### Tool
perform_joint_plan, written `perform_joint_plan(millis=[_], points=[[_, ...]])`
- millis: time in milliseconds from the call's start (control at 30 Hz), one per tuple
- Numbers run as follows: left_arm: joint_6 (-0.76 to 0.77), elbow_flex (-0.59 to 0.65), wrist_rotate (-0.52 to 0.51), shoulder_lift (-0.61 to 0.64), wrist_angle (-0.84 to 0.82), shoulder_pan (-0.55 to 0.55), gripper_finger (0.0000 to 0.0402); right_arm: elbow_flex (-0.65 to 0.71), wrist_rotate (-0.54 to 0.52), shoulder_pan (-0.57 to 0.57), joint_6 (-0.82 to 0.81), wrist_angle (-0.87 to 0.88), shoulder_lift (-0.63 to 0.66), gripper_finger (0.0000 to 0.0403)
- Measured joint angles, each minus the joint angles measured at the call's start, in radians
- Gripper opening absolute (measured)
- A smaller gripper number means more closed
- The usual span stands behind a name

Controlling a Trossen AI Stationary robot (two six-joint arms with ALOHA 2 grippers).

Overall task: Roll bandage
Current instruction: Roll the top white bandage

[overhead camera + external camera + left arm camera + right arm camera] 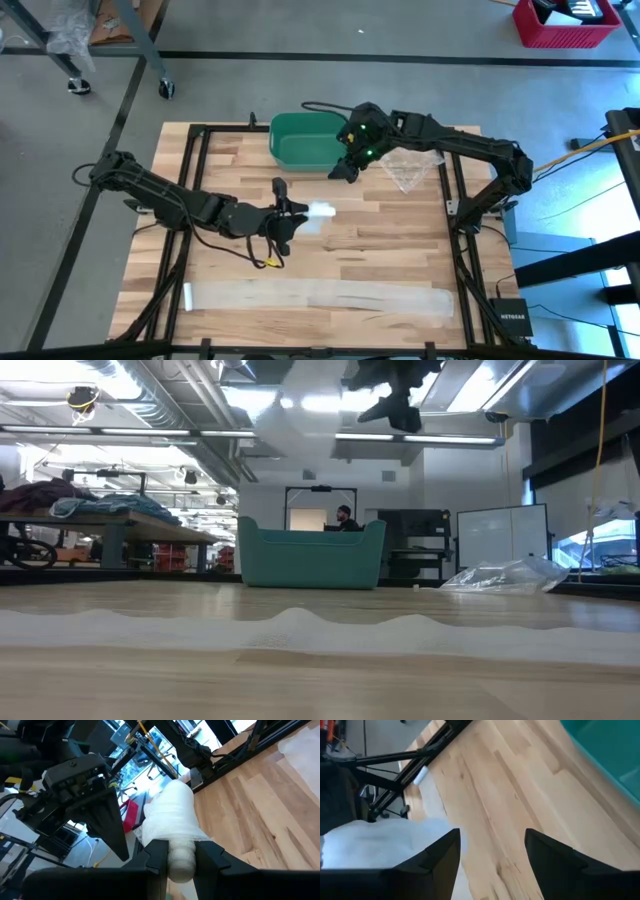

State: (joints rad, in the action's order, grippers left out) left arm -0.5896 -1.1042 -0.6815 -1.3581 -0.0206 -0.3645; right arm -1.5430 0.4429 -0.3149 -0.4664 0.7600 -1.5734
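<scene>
While left gripper clamps a finished bandage roll, right gripper hangs apart, second strip still flat on table.

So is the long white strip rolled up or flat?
Flat: the strip lies spread along the table's front edge, with small ripples.

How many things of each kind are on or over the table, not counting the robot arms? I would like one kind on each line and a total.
Rolled bandage, held in the left hand: 1
Unrolled bandage strip: 1
Green bin: 1
Clear plastic bag: 1
Total: 4
</scene>
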Motion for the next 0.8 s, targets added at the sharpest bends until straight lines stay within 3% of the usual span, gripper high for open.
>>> perform_joint_plan(millis=[233, 400, 500, 633, 800], points=[[0.071, -0.001, -0.001, 0.007, 0.011, 0.0, 0.0054, -0.04, -0.04, 0.0, 0.123, 0.138, 0.071, 0.0225], [0.185, -0.008, 0.04, 0.047, 0.013, 0.005, 0.0054, 0.017, -0.229, 0.031, 0.227, 0.187, 0.209, 0.0225], [0.251, -0.008, 0.091, 0.08, 0.031, 0.009, 0.0054, 0.157, -0.248, 0.072, 0.287, 0.036, 0.323, 0.0225], [0.3, -0.009, 0.102, 0.096, 0.09, 0.011, 0.0054, 0.45, -0.266, 0.167, 0.371, -0.393, 0.487, 0.0225], [0.299, -0.009, 0.104, 0.092, 0.153, 0.026, 0.0054, 0.727, -0.296, 0.24, 0.367, -0.777, 0.554, 0.0225]])
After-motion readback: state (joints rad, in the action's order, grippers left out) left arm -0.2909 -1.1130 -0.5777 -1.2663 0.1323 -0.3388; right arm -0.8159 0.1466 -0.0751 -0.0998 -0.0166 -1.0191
